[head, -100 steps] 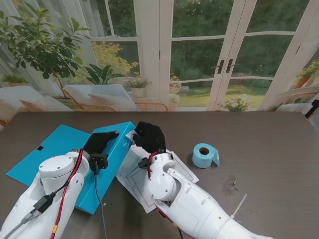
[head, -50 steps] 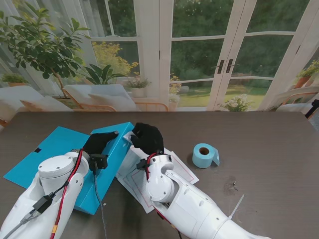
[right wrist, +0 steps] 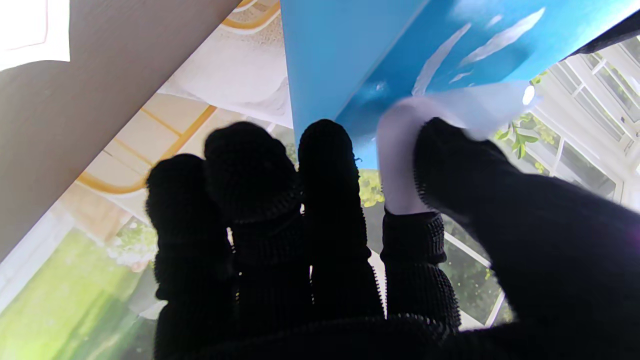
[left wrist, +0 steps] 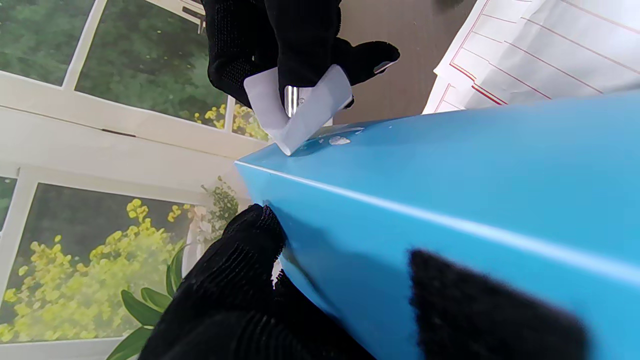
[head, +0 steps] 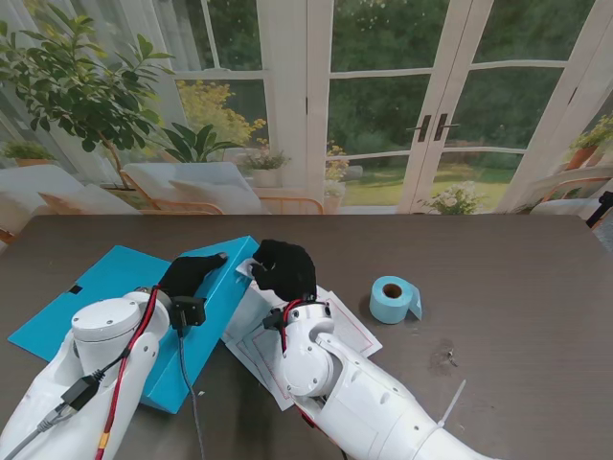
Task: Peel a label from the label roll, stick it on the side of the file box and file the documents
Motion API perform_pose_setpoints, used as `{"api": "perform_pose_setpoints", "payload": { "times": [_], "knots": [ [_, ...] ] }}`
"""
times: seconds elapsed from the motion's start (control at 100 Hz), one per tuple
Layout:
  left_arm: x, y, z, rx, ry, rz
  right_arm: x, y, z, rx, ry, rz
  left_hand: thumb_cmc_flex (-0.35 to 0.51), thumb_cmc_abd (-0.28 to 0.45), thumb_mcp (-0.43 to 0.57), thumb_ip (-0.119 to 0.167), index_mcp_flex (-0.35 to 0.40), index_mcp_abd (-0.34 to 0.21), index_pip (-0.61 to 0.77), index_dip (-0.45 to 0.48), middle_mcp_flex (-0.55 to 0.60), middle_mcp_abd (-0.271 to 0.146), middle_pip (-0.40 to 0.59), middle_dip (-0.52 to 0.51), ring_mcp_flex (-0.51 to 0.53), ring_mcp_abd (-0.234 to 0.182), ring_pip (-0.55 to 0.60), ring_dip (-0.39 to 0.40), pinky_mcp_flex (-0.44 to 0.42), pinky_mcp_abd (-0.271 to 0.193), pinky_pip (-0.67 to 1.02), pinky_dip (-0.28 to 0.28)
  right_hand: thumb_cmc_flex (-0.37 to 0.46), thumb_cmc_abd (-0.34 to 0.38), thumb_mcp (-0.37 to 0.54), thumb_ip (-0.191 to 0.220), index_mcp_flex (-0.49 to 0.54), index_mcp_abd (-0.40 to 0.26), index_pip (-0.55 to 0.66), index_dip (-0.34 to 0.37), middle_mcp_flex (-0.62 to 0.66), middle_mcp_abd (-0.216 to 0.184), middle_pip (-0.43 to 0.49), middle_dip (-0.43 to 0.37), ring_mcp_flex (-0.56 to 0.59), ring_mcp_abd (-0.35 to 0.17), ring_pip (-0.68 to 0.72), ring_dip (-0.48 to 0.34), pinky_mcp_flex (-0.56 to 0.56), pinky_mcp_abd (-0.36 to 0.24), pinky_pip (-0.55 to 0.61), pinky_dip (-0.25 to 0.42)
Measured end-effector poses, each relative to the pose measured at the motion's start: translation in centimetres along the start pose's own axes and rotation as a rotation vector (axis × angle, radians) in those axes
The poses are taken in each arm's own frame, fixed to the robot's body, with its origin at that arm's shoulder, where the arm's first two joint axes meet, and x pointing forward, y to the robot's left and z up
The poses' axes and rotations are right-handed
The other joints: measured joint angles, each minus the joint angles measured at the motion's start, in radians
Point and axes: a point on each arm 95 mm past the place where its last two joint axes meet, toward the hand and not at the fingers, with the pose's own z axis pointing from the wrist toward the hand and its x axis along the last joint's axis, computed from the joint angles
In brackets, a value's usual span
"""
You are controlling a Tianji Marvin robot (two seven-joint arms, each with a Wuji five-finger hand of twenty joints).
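Sticking is your step: right hand [head: 284,267] pinches the label [left wrist: 300,107] between thumb and forefinger, its free corner touching the file box [left wrist: 450,185] side just past your fingertips, left hand [head: 194,273] bracing the box; next, press it flat.

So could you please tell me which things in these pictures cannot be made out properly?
- Label: whether it is stuck to the file box; right hand hides it in the stand view, blurred in the right wrist view.
- Documents: print too small, partly under the right arm.
- Small bits on the table: too small to identify.
- Left hand: its grip on the box is partly hidden.
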Motion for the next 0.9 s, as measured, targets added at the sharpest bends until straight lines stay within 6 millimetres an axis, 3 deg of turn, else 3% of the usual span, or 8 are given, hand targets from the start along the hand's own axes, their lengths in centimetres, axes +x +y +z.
{"api": "perform_pose_setpoints", "payload": {
  "times": [0.24, 0.9],
  "knots": [
    [0.01, -0.02, -0.05, -0.005, -0.009, 0.001, -0.25, -0.27, -0.15, -0.027, 0.012, -0.002, 0.000, 0.000, -0.003, 0.000, 0.000, 0.000, -0.001, 0.000, 0.000, 0.000, 0.000, 0.000, 0.000, 0.000, 0.000, 0.000, 0.000, 0.000, 0.000, 0.000, 0.026, -0.069, 0.000, -0.002, 0.023, 0.003, 0.000, -0.013, 0.001, 0.000, 0.000, 0.000, 0.000, -0.003, 0.004, 0.000, 0.000, 0.000, 0.000, 0.000],
    [0.07, -0.15, -0.26, 0.002, -0.021, 0.001, 0.31, -0.27, -0.73, -0.045, 0.042, 0.042, 0.000, 0.000, -0.007, 0.000, 0.000, 0.000, -0.003, 0.000, 0.000, 0.000, 0.000, 0.000, 0.000, 0.000, 0.000, 0.000, 0.000, 0.000, -0.002, 0.007, 0.026, -0.070, 0.000, -0.004, 0.034, 0.002, -0.009, -0.025, 0.001, 0.000, 0.000, 0.000, 0.000, -0.003, 0.005, 0.000, 0.000, 0.000, 0.000, 0.000]
  ]
}}
